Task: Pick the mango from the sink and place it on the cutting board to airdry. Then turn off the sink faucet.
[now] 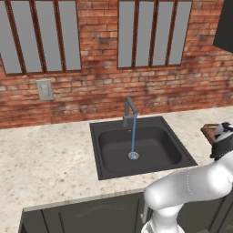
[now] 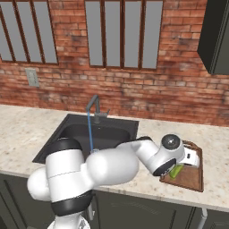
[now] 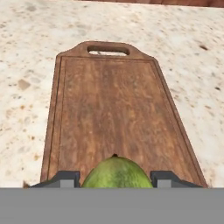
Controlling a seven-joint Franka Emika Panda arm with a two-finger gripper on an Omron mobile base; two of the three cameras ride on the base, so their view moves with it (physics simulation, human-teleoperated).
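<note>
My gripper (image 3: 114,180) is shut on the mango (image 3: 116,173), a green oval fruit held between the two dark fingertips (image 3: 65,179). Under it lies the cutting board (image 3: 113,105), reddish-brown, its handle end pointing away from the hand. In the right base view the mango (image 2: 178,171) hangs low over the near-left part of the cutting board (image 2: 193,176), right of the sink (image 2: 127,123). I cannot tell whether the fruit touches the wood. The sink faucet (image 1: 129,110) stands behind the dark sink (image 1: 96,150), and a thin blue stream of water (image 1: 133,136) runs from it to the drain.
Speckled beige counter (image 1: 45,154) surrounds the sink and board. A brick wall with windows rises behind. A dark cabinet (image 2: 217,36) hangs at the upper right. A wall outlet (image 1: 44,89) sits left of the faucet.
</note>
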